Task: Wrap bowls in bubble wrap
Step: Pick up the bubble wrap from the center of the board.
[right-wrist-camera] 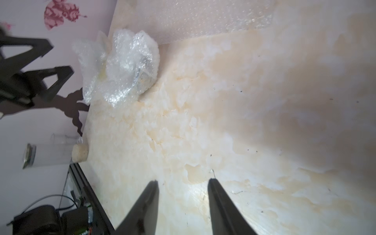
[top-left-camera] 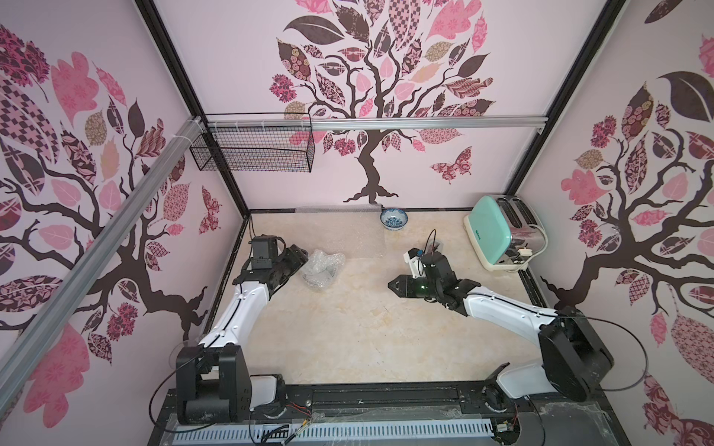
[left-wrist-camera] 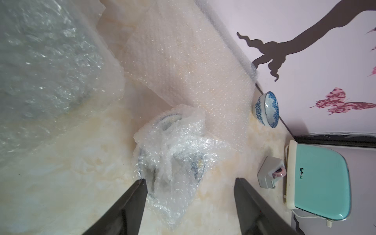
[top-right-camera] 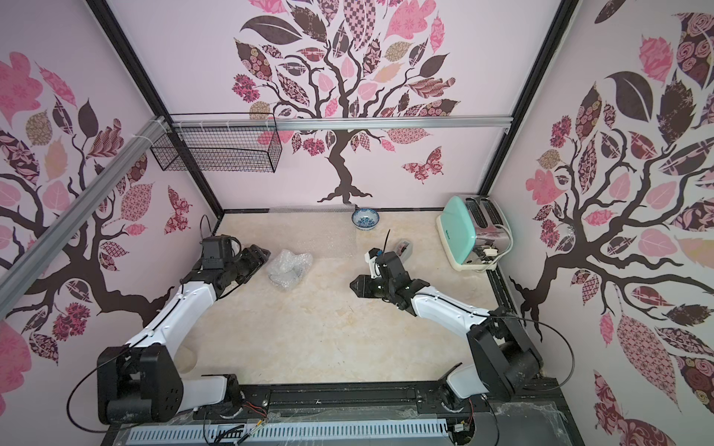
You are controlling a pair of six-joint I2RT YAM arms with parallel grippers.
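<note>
- The left claw (left-wrist-camera: 189, 180) gapes wide and grips nothing; the bubble-wrapped bowl (top-left-camera: 322, 270) lies just at its tips, left of centre in both top views.
- The right claw (right-wrist-camera: 182, 180) is parted and empty above the bare table (top-left-camera: 367, 340).
- An unwrapped blue-and-white bowl (top-left-camera: 393, 219) sits upper centre, beside a flat bubble wrap sheet (top-left-camera: 347, 231).

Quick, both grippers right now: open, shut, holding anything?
Left gripper: jaws open, gripping nothing; the bubble-wrapped bowl sits beyond their tips.
Right gripper: jaws open, empty.
</note>
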